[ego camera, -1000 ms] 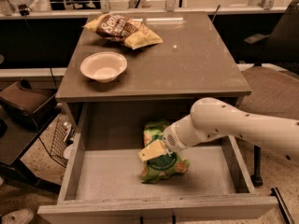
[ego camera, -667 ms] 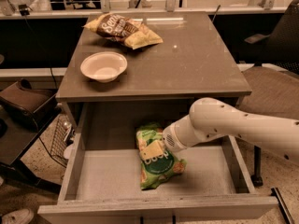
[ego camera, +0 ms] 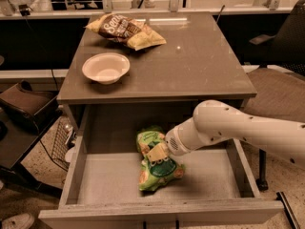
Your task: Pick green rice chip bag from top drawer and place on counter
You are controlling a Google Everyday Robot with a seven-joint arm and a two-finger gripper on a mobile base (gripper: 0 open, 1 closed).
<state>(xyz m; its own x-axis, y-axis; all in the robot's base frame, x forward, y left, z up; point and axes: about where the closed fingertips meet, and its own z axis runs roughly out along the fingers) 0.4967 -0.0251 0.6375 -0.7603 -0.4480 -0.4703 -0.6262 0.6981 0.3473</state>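
The setting is a room with a speckled floor; a grey-brown tabletop (ego camera: 190, 66) stands at centre, with an office chair (ego camera: 279, 87) to the right of it. The top drawer (ego camera: 109, 180) below the tabletop is pulled fully out, exposing a pale flat bottom and low side walls.

The green rice chip bag (ego camera: 159, 171) lies inside the top drawer, near the middle from left to right, on the drawer bottom. It is small, bright green and crinkled, and its body is bent and bunched near the middle. A dark-green circle shows on the lower part and tan patches show at its lower corners. The lettering is not legible.

The white arm (ego camera: 238, 128) enters from the right, over the drawer's right wall. The hand (ego camera: 157, 152) sits against the upper middle of the bag. The hand is closing on the bag.

On the tabletop, a white bowl (ego camera: 106, 67) stands near the front left. A yellow-and-brown chip bag (ego camera: 126, 30) lies behind it.
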